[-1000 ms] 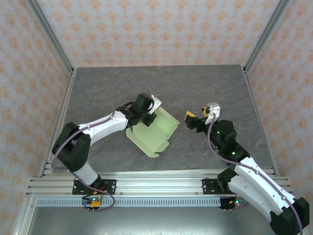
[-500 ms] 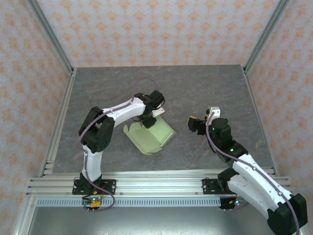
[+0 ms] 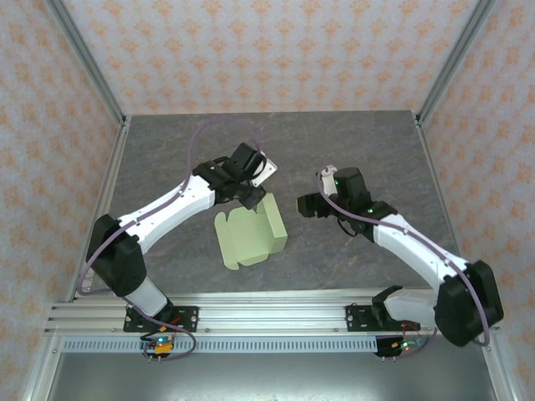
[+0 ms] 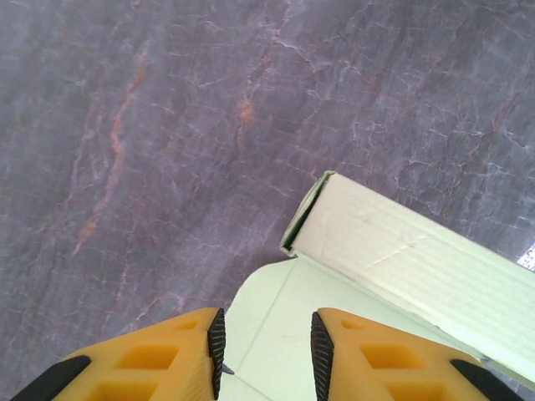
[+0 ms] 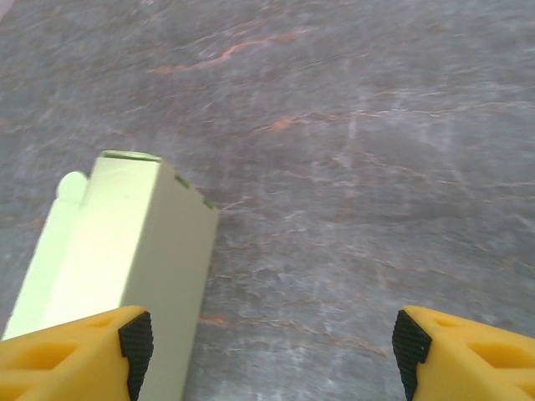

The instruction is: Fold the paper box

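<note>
**Operator:** Where's the left gripper?

**Spotter:** Your left gripper (image 3: 251, 198) hangs over the far edge of the paper box (image 3: 249, 236), a little left of the middle of the grey veined table (image 3: 359, 150). In your left wrist view its yellow fingers (image 4: 171, 359) stand slightly apart. The gap between them is narrow and nothing is pinched in it. You can see the pale green floor of the box through that gap. I cannot tell whether the tips touch the card.

**Operator:** And the box itself?

**Spotter:** It lies on the table between your two grippers, only partly formed. The floor panel is flat, with loose flaps on the near and left sides. One long wall stands raised along the right side. In your left wrist view that wall rises just past the fingertips, to their right.

**Operator:** The right side?

**Spotter:** Your right gripper (image 3: 306, 205) sits just right of the box, near its raised wall but apart from it in the overhead view. Its jaws are spread wide and hold nothing; bare table lies between them. In your right wrist view, the outer face of that wall runs up beside the left-hand finger, with a small rounded tab at its far end. I cannot tell whether that finger touches the card.
</note>
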